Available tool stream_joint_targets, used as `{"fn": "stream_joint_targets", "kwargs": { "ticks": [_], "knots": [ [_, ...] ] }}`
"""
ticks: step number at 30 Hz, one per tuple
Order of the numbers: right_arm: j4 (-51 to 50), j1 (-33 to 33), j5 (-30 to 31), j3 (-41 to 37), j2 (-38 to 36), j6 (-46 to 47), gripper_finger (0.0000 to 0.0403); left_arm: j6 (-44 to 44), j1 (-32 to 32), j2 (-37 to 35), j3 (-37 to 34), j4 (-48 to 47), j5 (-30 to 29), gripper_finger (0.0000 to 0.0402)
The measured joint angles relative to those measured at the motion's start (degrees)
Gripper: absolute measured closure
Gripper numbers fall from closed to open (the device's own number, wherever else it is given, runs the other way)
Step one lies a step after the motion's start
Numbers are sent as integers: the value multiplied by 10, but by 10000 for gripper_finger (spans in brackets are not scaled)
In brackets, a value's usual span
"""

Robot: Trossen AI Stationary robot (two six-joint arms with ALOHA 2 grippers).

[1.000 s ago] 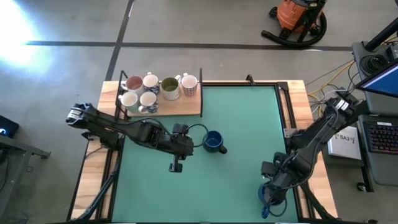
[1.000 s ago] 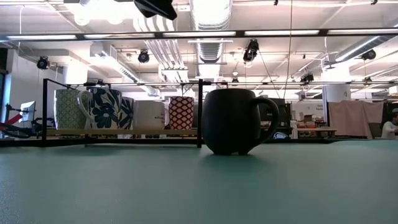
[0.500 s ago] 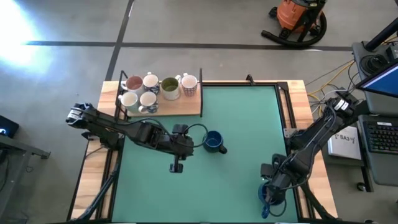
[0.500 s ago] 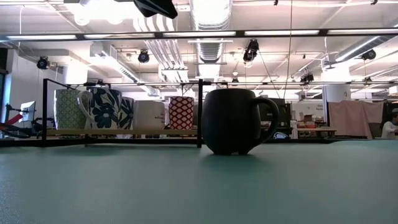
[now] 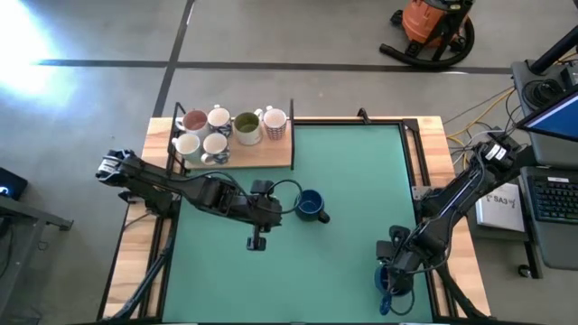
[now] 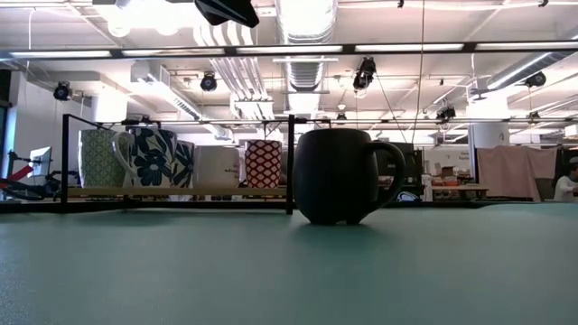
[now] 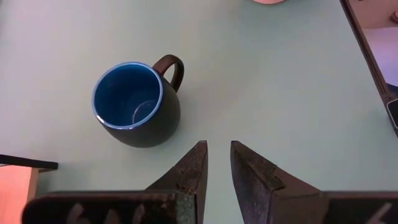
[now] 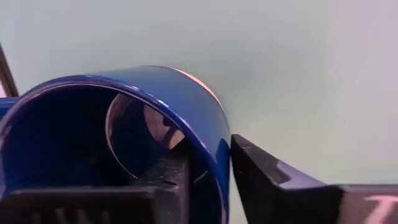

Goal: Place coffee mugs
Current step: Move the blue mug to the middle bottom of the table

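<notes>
A dark blue mug (image 5: 310, 206) with a bright blue inside (image 7: 129, 96) stands upright on its base on the green mat (image 5: 352, 171). Its handle (image 7: 173, 67) points away from my left gripper (image 7: 217, 152). That gripper hovers just to the mug's left, its fingers a narrow gap apart with nothing between them. At the table's near right edge my right gripper (image 5: 391, 277) points down, shut on a second blue mug (image 8: 155, 99). Several white mugs and one green mug (image 5: 247, 126) stand on a wooden rack (image 5: 266, 153) at the far left. My right gripper pinches the blue mug's wall at the rim (image 8: 214, 146), one finger (image 8: 171, 168) inside the mug and the other (image 8: 267, 180) outside. The fingers come steeply from above. The mug's mouth faces up toward the wrist; what its base rests on is hidden.
The black-framed rack (image 6: 181, 191) stands at the far left corner, with patterned mugs (image 6: 149, 158) in a row on it. The mat's far right lies bare. Wooden side rails (image 5: 432, 135) run along the mat's edges. A keyboard and papers (image 5: 551, 199) lie off the table's right.
My right gripper has sunk a little over the blue mug at the table's near right edge.
</notes>
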Motion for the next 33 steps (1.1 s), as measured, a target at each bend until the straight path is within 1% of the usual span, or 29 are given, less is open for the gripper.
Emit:
{"fn": "stream_joint_targets", "kwargs": {
  "ticks": [5,7,10,13,19,25,31,33],
  "knots": [
    [-5,-6,-2,0,0,-6,369,-6,0,0,0,-1,1,349],
    [2,-13,1,0,1,-5,384,-6,0,0,0,-3,1,349],
    [5,-29,1,0,1,-25,385,-6,1,0,-1,-5,1,349],
    [26,-55,-4,-1,1,-65,386,-4,1,0,-1,-5,1,349],
    [63,-134,-4,0,1,-163,387,-79,2,0,-1,-5,2,349],
    [108,-208,-27,0,1,-237,388,-91,2,0,-1,-16,2,349],
    [140,-246,-52,0,1,-292,389,-107,2,0,-1,-27,2,349],
    [152,-254,-52,0,1,-303,389,-115,2,0,-1,-27,2,349]
  ]
}}
